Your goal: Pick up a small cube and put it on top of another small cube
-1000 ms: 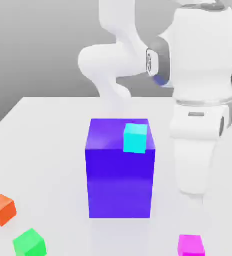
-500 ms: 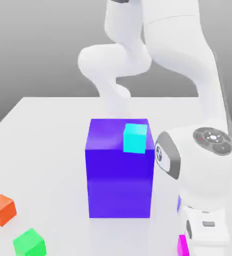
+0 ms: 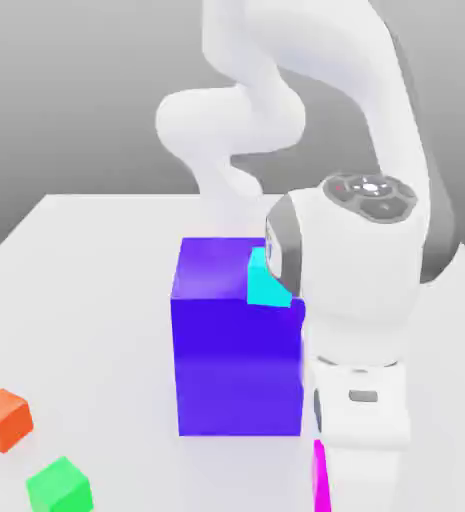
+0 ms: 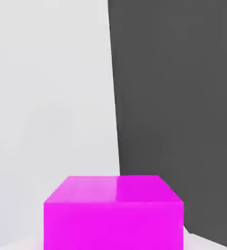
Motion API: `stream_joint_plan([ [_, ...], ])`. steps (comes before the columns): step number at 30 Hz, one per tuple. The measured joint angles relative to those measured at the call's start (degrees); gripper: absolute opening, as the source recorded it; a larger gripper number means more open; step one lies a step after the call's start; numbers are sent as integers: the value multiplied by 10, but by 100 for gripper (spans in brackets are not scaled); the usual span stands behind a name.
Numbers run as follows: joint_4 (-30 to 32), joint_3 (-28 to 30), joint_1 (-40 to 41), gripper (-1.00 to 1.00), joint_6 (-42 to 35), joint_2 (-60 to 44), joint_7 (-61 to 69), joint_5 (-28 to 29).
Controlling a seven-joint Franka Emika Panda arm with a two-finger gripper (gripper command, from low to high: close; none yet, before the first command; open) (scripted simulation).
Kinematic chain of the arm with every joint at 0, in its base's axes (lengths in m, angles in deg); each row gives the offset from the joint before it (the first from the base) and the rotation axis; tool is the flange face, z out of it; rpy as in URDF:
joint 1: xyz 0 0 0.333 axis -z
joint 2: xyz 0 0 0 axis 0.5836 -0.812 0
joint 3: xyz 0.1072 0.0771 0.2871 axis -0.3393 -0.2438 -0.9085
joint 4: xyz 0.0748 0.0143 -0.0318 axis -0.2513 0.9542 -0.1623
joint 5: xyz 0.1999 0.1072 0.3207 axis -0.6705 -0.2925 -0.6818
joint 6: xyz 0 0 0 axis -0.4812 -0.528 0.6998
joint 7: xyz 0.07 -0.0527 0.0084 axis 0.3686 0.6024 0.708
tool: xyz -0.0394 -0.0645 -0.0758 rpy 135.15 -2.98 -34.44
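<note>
The small cube, plain magenta, lies right under my hand in the hand view (image 4: 114,212), held above the white table. In the exterior view only a thin magenta strip of the cube (image 3: 320,478) shows at the edge of my white hand. My gripper (image 3: 359,478) is down low at the front, on the exterior view's right of the big blue-purple block (image 3: 238,350), and it is shut on the small cube. A cyan small cube (image 3: 265,284) sits on top of the block, partly behind my wrist.
An orange cube (image 3: 2,418) and a green cube (image 3: 60,486) lie on the white table (image 3: 76,290) at the exterior view's front left. My arm's bulky wrist stands close against the tall block's right side. The table edge runs beside the magenta cube in the hand view.
My arm has swung in and come down over the magenta cube, which was fully visible a second ago and is now mostly covered. The gripper has gone from open to shut.
</note>
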Motion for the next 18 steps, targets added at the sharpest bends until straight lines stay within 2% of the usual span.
stream_joint_plan([
  [10,19,83,156,-100,-38,34,165,-36],
  [14,23,74,181,-100,17,-30,191,-63],
  [15,23,70,185,100,29,-43,196,-68],
  [18,23,70,185,100,29,-43,196,-68],
])
